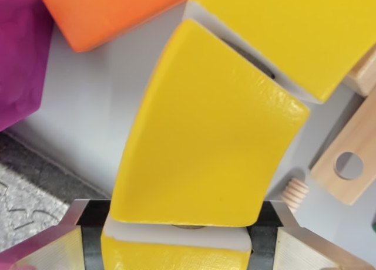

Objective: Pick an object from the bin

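Wrist view, close range. Gripper (179,238): two metal fingers (64,238) at 6 o'clock, closed against the sides of a curved yellow-painted block (205,135), which fills the centre and runs up toward 12 o'clock. Second yellow block with white edge (294,29) at 1 o'clock, touching the held block's upper end. Orange rounded block (106,12) at 11 o'clock. Magenta block (20,58) at 9 o'clock. Plain wooden piece with a round hole (352,158) at 3 o'clock, a ribbed wooden peg (295,192) just beside it. Surface: pale grey bin floor (88,117); dark grey textured strip (29,188) at 8 o'clock. Room not visible.
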### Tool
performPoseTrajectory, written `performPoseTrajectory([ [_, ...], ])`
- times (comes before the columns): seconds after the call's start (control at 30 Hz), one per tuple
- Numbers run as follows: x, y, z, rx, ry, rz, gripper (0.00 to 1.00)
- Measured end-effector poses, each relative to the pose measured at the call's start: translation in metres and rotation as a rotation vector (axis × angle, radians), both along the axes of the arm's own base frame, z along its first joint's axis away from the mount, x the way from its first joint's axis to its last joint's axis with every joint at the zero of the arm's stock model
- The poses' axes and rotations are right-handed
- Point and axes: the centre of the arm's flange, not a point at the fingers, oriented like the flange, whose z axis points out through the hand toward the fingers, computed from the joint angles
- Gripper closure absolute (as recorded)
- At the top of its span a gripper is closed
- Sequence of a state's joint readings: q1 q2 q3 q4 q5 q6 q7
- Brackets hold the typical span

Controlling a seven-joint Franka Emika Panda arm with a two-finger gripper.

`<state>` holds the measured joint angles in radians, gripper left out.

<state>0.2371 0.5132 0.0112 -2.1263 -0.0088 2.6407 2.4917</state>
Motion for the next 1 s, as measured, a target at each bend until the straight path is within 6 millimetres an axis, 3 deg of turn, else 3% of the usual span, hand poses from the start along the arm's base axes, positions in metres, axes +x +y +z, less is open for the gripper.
performPoseTrajectory([
  [1.0, -0.001, -0.001, 0.121, -0.003, -0.002, -0.001, 1.00],
])
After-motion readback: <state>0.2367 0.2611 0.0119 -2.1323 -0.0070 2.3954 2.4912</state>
